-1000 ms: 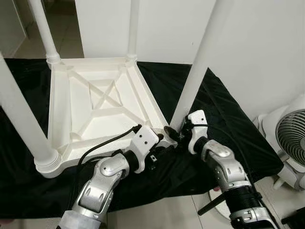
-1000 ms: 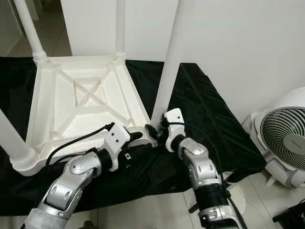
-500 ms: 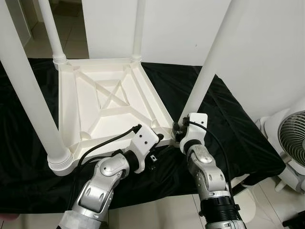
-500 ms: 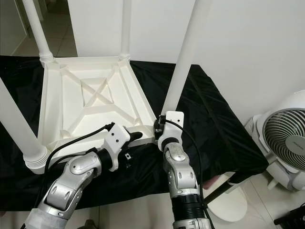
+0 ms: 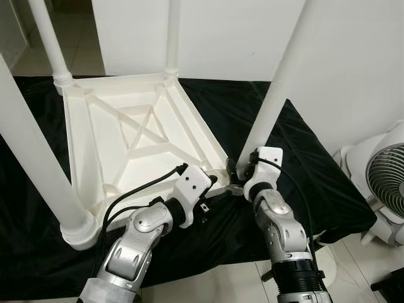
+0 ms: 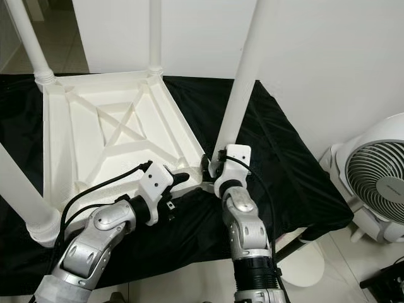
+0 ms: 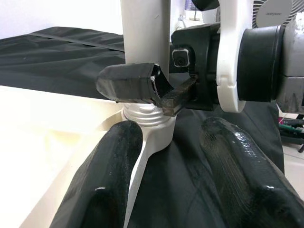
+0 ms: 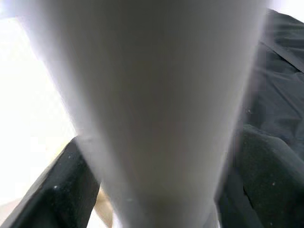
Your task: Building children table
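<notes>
Your right gripper (image 5: 235, 172) fingers clasp the near table leg (image 5: 271, 104); left gripper (image 7: 166, 156) fingers spread; seat it next.

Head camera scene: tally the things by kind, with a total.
White table legs: 4, one gripped by the right claw
White upturned table top: 1
Black cloth: 1
White fan: 1
Claws: 2, counting the left claw
Total: 9

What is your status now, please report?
Right gripper clamped on near-right table leg at its base. Left gripper open beside that corner. Upturned tabletop on black cloth. No obstruction.
</notes>
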You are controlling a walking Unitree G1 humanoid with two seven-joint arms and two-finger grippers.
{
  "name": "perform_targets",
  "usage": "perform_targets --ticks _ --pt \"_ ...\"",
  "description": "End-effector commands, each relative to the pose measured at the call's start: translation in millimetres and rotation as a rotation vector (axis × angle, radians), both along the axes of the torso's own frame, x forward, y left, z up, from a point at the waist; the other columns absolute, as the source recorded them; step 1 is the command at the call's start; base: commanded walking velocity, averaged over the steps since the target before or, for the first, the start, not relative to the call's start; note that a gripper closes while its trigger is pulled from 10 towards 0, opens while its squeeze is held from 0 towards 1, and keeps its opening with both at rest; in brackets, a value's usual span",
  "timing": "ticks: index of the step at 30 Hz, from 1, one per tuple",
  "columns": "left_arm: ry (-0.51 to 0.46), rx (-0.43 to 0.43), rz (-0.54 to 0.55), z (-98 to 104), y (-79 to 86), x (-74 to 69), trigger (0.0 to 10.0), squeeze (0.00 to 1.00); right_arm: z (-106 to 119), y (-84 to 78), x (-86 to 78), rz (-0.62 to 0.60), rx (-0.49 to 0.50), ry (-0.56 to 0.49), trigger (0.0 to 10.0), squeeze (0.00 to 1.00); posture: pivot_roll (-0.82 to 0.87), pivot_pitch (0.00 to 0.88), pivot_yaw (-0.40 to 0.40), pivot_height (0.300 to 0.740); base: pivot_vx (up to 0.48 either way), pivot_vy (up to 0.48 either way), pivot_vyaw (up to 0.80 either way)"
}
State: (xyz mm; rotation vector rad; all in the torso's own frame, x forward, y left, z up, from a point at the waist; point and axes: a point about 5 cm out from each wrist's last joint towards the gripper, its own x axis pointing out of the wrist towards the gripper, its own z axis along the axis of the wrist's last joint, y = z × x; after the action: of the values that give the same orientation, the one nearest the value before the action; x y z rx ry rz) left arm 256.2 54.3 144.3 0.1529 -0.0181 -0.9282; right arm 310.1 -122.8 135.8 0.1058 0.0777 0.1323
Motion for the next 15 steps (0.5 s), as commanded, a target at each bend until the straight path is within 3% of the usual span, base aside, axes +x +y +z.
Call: perform_targets --ticks 1,2,3,7,10,15 --pt "-0.003 0.0 0.053 0.9 -0.4 3.0 10.0 0.0 7.9 -2.8 6.7 0.137 -0.044 -0.017 10.0 0.72 0.1 0.0 -0.094 0.74 0.0 0.0 0.0" --pt "-0.003 0.0 0.053 0.9 -0.4 3.0 10.0 0.0 7.9 -2.8 6.7 0.137 -0.044 -0.017 10.0 0.72 0.1 0.0 -0.094 0.74 0.0 0.0 0.0" --pt "-0.003 0.0 0.052 0.9 -0.7 3.2 10.0 0.0 9.1 -8.1 8.3 0.198 -0.069 -0.023 10.0 0.0 0.1 0.0 -0.093 0.74 0.0 0.0 0.0" --pt "-0.002 0.0 0.05 0.4 -0.8 3.3 10.0 0.0 11.2 -23.0 10.4 0.327 -0.143 -0.05 10.0 0.0 0.09 0.0 -0.091 0.74 0.0 0.0 0.0" --pt "-0.003 0.001 0.046 0.8 -0.8 3.7 10.0 0.0 8.2 -37.1 7.6 0.526 -0.23 -0.052 10.0 0.0 0.09 0.0 -0.088 0.74 0.0 0.0 0.0" --pt "-0.004 0.001 0.044 1.2 -1.3 4.0 10.0 0.0 4.8 -41.7 7.7 0.574 -0.249 -0.037 10.0 0.0 0.09 0.0 -0.085 0.74 0.0 0.0 0.0"
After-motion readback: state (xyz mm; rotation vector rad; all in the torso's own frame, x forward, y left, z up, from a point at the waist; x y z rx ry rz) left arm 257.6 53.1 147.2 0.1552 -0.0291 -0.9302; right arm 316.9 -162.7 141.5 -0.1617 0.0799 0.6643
